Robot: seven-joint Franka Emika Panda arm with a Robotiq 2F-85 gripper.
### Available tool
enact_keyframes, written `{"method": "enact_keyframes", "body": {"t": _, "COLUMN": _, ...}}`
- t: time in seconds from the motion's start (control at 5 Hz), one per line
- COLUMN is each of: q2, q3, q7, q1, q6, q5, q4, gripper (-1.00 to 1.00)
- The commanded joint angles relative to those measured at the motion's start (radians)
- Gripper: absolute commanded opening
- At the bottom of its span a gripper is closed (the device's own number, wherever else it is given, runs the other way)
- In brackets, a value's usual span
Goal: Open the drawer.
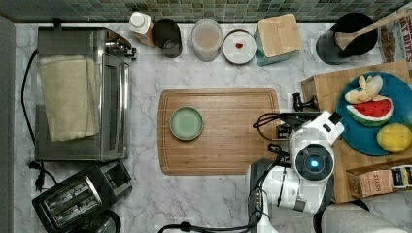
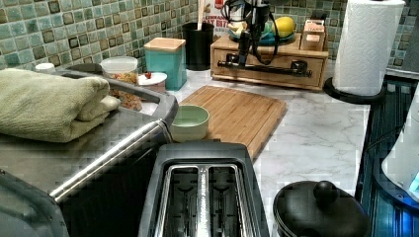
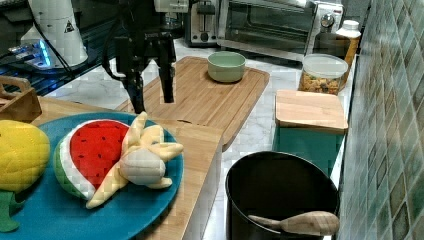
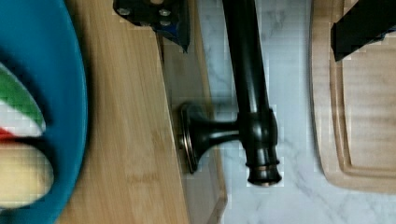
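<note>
The drawer point(image 2: 267, 74) is the front of a light-wood box point(image 1: 330, 87) at the top view's right, and it looks pushed in. Its long black bar handle point(image 2: 269, 67) runs along the front. My gripper point(image 4: 259, 49) hangs over one end of the handle point(image 4: 247, 70) and is open. One finger point(image 4: 159, 18) stands over the wooden top, the other finger point(image 4: 364, 28) over the cutting board's edge, with the bar between them. In the right view the gripper point(image 3: 151, 95) points down beside the box's top point(image 3: 195, 145). In the left view the gripper point(image 2: 242, 55) sits above the handle's left end.
A blue plate point(image 1: 388, 145) with plush fruit lies on the box. A wooden cutting board point(image 1: 233, 145) with a green bowl point(image 1: 186, 123) lies next to the handle. Along the back stand a teal bamboo-lidded box point(image 1: 278, 38), jars and a black pot point(image 3: 280, 195). A paper towel roll point(image 2: 365, 44) stands on the left view's right.
</note>
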Motion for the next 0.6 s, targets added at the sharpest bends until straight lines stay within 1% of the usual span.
{"method": "enact_keyframes", "body": {"t": 0.2, "q2": 0.095, "q3": 0.026, "q7": -0.035, "q1": 0.003, "q6": 0.016, "q5": 0.02, "q4": 0.001, "gripper": 1.0}}
{"method": "enact_keyframes", "body": {"t": 0.4, "q2": 0.144, "q3": 0.02, "q7": -0.069, "q1": -0.003, "q6": 0.012, "q5": -0.017, "q4": 0.033, "gripper": 1.0}}
{"method": "enact_keyframes", "body": {"t": 0.6, "q2": 0.182, "q3": 0.053, "q7": -0.176, "q1": -0.047, "q6": 0.0, "q5": 0.046, "q4": 0.069, "gripper": 1.0}}
